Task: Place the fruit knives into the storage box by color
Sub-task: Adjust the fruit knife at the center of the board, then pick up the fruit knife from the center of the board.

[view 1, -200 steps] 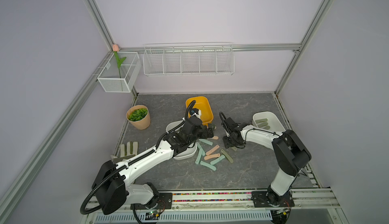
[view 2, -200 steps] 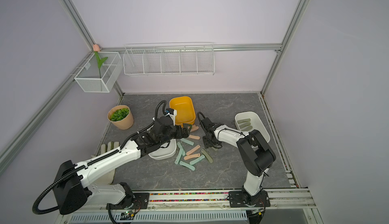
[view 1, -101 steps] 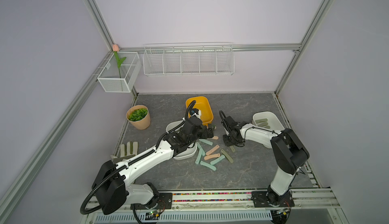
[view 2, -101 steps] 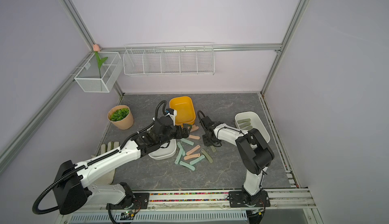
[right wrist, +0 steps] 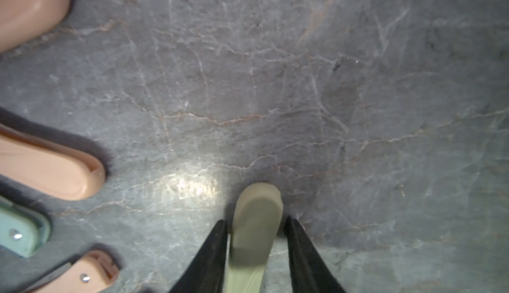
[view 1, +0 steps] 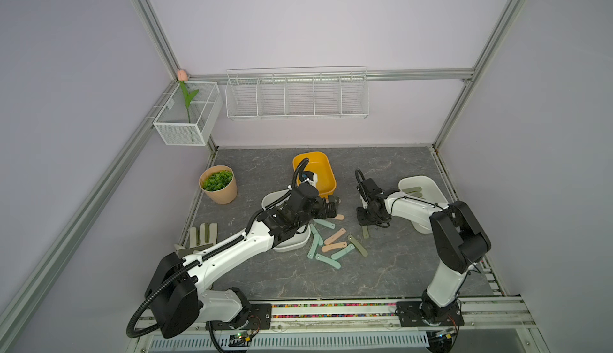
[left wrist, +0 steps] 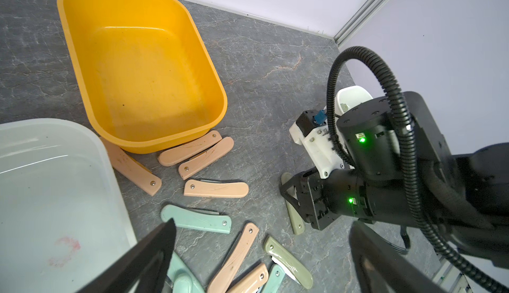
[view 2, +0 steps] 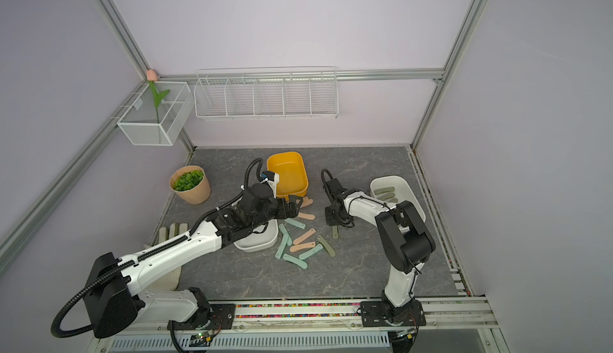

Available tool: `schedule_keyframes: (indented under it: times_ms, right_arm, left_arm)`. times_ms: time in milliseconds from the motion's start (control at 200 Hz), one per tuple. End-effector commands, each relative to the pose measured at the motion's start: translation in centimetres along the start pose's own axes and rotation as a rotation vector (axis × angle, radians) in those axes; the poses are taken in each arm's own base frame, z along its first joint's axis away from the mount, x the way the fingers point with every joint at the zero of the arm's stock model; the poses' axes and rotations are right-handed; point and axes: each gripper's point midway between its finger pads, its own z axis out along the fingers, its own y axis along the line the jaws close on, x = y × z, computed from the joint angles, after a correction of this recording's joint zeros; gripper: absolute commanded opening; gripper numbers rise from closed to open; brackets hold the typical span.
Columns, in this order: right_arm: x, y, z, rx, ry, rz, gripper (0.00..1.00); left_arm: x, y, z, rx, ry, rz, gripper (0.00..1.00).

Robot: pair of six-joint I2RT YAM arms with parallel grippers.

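1. right gripper is down at the bench, its two black fingers standing either side of one olive knife; they sit very close to its flanks, but from here i cannot tell whether they truly pinch it.
2. the olive knife lies flat on the bench about midway between the front and back edges, right of the loose heap, its free end poking out toward the front edge.
3. left gripper hovers just in front of the yellow box, fingers spread wide with nothing between them.
4. below it, peach knives, mint knives and a second olive knife lie scattered across the middle of the bench; some peach ones touch the yellow box's foot.
5. a white box near the right edge holds more olive knives; the other white box sits under the left arm, just beside the heap's left side.
6. a plant pot and a striped glove sit along the left edge.
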Motion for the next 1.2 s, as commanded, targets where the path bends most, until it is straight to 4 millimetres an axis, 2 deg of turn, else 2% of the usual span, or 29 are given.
schedule_keyframes:
  times_ms: [0, 215, 395, 890, 1195]
  right_arm:
    - [0.9, -0.1, -0.8, 0.002, 0.009, -0.003, 0.48]
    - [3.7, 0.1, -1.4, 0.067, 0.028, -0.044, 0.49]
    - [5.3, -0.5, -0.7, 0.108, 0.044, -0.034, 0.49]
    - [3.8, -0.6, 0.8, 0.177, 0.053, -0.039, 0.47]
    - [3.2, -0.5, 1.4, 0.186, 0.054, -0.036, 0.39]
  left_arm:
    - [-1.1, -0.8, 0.0, 0.023, -0.023, -0.013, 0.99]
    - [-1.1, -0.9, 0.1, 0.03, -0.025, -0.015, 0.99]
    - [-1.0, -0.9, 0.2, 0.033, -0.024, -0.016, 0.99]
    - [-0.7, -0.8, -0.1, 0.038, -0.026, -0.016, 0.99]
    - [-0.7, -0.8, -0.2, 0.046, -0.028, -0.019, 0.99]
